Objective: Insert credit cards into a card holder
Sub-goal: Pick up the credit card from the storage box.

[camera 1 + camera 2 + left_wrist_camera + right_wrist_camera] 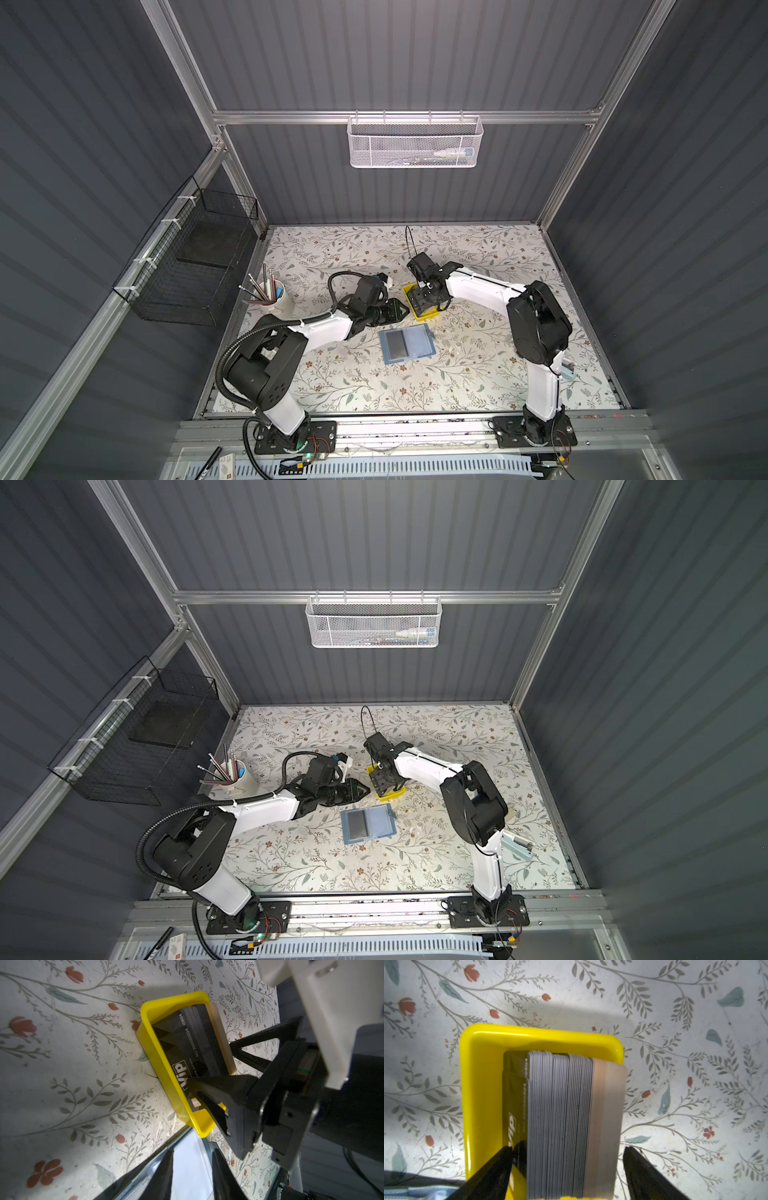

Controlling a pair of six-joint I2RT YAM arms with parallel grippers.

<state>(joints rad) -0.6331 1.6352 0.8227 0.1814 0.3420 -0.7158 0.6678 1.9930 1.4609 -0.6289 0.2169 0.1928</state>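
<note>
Inside the yellow tray [481,1084], credit cards [560,1115] stand packed on edge.

I work in a lab test cell: grey panelled walls [395,58], aluminium framing [291,117], floral-covered desk [374,386].

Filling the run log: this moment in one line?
right gripper: open astride credit cards in yellow tray | left gripper: open, empty, beside card holder

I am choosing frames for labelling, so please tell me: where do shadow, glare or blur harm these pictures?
Right wrist: glare on the tray rim, near edges of the cards soft. Left wrist: a broad shadow over tray and cards, yet "VIP" is readable. Both top views: table evenly lit, walls dark.
</note>
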